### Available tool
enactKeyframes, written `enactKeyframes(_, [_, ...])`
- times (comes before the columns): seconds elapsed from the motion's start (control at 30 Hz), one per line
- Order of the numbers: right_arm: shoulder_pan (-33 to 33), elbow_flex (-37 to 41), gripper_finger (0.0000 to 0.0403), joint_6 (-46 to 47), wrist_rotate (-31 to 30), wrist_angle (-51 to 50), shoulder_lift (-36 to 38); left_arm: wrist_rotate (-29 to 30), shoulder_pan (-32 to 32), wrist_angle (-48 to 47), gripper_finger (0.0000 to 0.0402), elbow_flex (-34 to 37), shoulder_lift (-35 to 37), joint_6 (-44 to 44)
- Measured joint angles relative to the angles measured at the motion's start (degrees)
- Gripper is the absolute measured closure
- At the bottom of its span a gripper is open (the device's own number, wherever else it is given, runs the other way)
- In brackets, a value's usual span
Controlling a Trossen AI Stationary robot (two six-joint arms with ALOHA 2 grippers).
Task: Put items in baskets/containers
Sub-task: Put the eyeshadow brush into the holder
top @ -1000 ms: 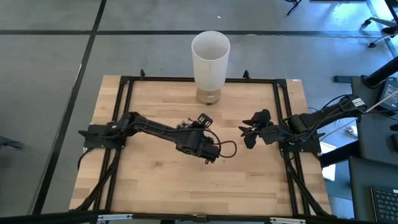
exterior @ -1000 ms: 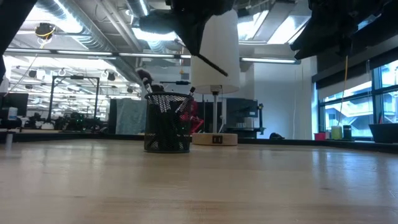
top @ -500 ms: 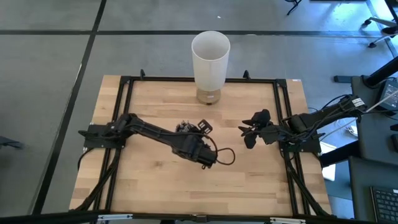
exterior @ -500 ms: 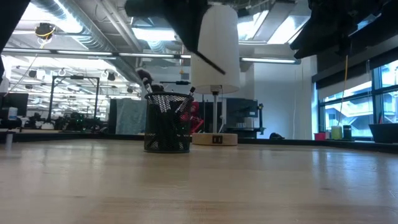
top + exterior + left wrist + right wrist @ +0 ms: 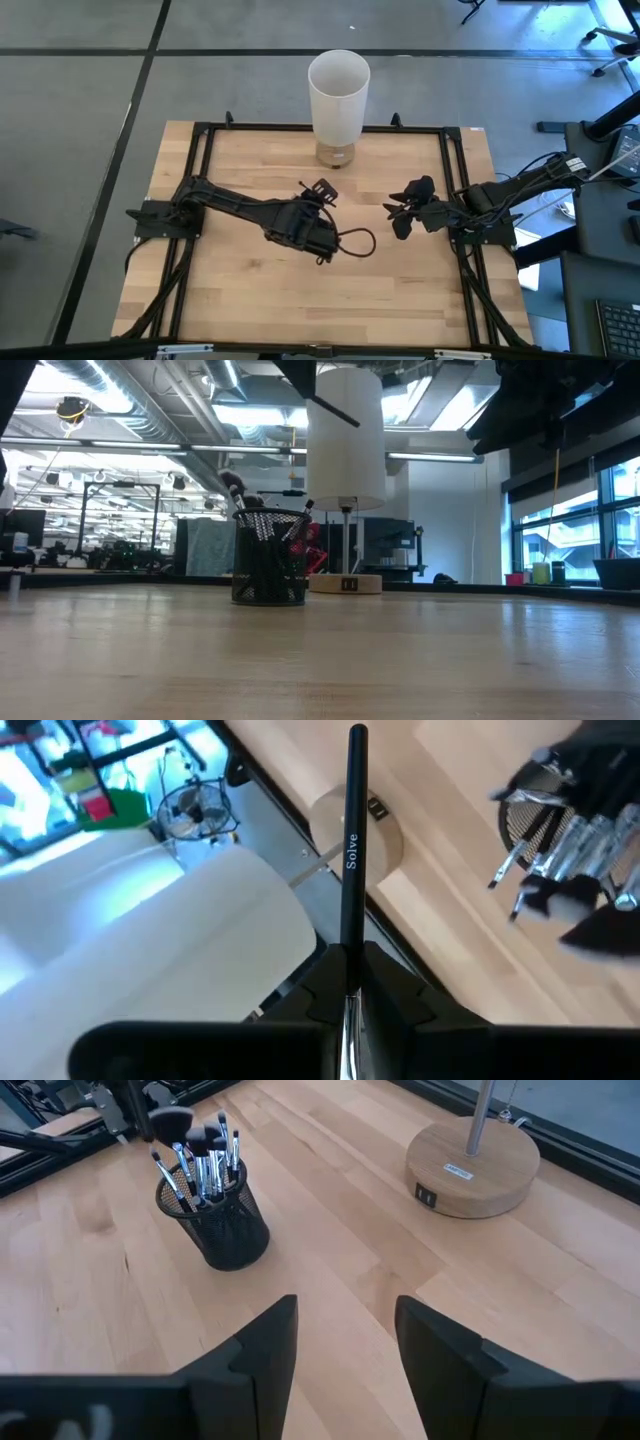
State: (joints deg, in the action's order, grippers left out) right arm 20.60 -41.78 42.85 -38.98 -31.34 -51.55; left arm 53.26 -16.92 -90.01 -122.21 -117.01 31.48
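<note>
One makeup brush [image 5: 352, 860] is pinched in the left gripper [image 5: 350, 982] above the desk's middle. Other brushes [image 5: 205, 1155] stand in the mesh cup [image 5: 222, 1225] there. Right gripper [image 5: 345, 1342] waits spread near the right edge.

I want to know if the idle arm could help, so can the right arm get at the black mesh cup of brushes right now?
Probably yes. The right gripper is open and empty, and only bare wooden table lies between it and the black mesh cup. The left gripper, shut on a black-handled brush, hovers close by and might crowd it.
</note>
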Motion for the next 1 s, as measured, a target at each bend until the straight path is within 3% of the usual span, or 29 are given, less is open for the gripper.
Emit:
enactKeyframes(0.2, [0.00, 0.00, 0.0233, 0.02, 0.00, 0.03, 0.00, 0.36, 0.18, 0.02, 0.0384, 0.02, -1.05, 8.27])
enactKeyframes(0.37, [0.00, 0.00, 0.0233, -0.09, 0.00, 0.17, 0.00, 8.69, -0.88, 0.32, 0.0384, 0.10, -2.27, 20.96])
enactKeyframes(0.5, [0.00, 0.00, 0.0233, -0.17, 0.02, 0.16, 0.00, 9.85, -0.58, 0.08, 0.0384, 1.79, -2.14, 18.58])
enactKeyframes(0.87, [0.00, 0.00, 0.0233, -0.96, 0.02, -0.27, -0.04, 7.47, -0.16, -0.01, 0.0384, 18.59, -1.83, 18.68])
enactKeyframes(1.0, [0.00, 0.00, 0.0233, -1.07, 0.00, -0.27, -0.04, 7.56, -0.43, -0.04, 0.0384, 20.92, -1.64, 19.75])
